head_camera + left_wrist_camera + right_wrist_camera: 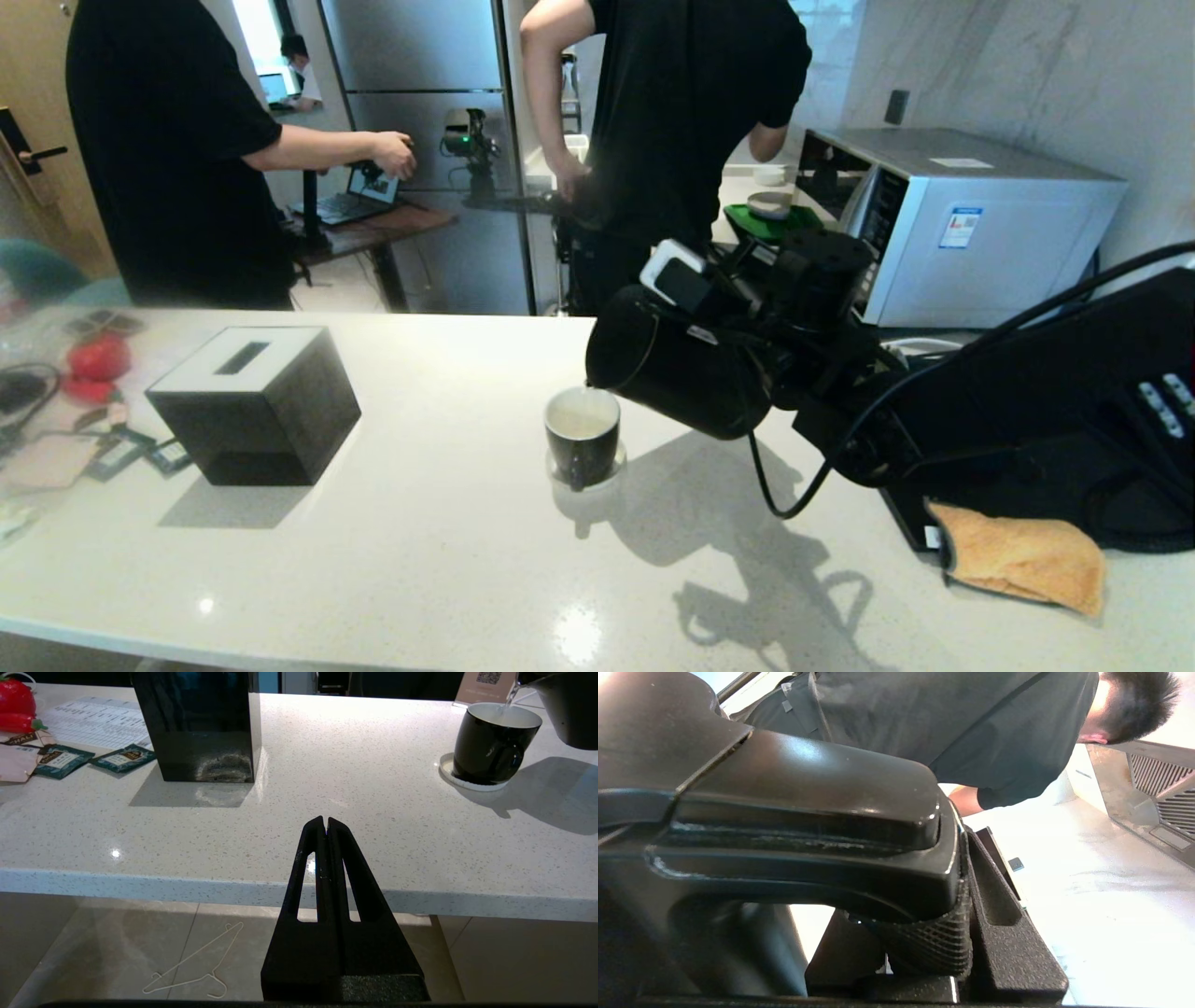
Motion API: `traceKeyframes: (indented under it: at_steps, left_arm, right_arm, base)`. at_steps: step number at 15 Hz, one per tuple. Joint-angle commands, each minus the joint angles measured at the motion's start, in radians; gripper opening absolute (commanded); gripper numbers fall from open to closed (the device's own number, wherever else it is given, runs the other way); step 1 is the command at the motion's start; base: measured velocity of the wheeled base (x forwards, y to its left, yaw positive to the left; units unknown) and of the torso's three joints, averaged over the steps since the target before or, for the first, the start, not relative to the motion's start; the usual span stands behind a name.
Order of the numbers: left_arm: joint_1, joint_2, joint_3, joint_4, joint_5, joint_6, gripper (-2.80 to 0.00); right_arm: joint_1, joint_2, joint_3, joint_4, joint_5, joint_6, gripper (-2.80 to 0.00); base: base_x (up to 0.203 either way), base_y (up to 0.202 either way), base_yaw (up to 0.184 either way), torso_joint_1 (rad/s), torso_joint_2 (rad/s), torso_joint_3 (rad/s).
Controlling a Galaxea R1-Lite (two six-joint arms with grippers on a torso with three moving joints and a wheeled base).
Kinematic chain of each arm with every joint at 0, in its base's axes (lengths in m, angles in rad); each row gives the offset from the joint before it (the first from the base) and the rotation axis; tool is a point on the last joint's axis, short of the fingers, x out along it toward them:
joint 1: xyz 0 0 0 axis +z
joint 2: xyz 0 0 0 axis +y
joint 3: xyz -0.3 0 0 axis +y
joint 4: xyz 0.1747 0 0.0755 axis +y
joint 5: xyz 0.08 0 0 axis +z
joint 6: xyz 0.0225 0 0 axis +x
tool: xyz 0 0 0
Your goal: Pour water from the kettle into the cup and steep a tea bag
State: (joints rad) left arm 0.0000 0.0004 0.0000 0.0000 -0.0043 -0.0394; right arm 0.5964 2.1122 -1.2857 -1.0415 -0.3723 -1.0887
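Observation:
The black kettle point(672, 373) hangs tilted over the white counter point(448, 551), its spout just above the cup point(583, 434). My right gripper point(752, 322) is shut on the kettle's handle point(808, 812), which sits between the fingers point(999, 896). The cup is a black mug, white inside, standing on a white coaster. In the left wrist view a thin stream of water point(507, 702) falls from the kettle point(565, 714) into the cup point(490, 742). My left gripper point(325, 821) is parked at the counter's front edge, shut and empty. The tea bags are in view, in teal packets at the far left.
A black cube tissue box point(254, 403) stands left of the cup. Teal packets point(60, 760) and a red item point(93, 359) lie at the far left. A microwave point(962, 219) is at the back right, an orange cloth point(1022, 555) at the near right. Two people point(691, 112) stand behind the counter.

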Motion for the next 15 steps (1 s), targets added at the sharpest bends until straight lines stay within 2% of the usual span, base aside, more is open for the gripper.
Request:
traceKeyframes:
  at_steps: [1, 8, 15]
  left_arm:
    - [0.000, 0.001, 0.000, 0.000, 0.000, -0.001, -2.80]
    - [0.000, 0.001, 0.000, 0.000, 0.000, 0.000, -2.80]
    - [0.000, 0.001, 0.000, 0.000, 0.000, -0.002, -2.80]
  right_arm:
    - [0.000, -0.006, 0.006, -0.008, -0.002, -0.008, -2.80]
    - [0.000, -0.008, 0.015, -0.036, 0.000, -0.002, -2.80]
    - [0.000, -0.024, 0.014, -0.035, -0.010, 0.065, -2.80]
  base:
    - [0.000, 0.000, 0.000, 0.000, 0.00, 0.000]
    - [0.000, 0.000, 0.000, 0.000, 0.00, 0.000]
    - [0.000, 0.000, 0.000, 0.000, 0.00, 0.000]
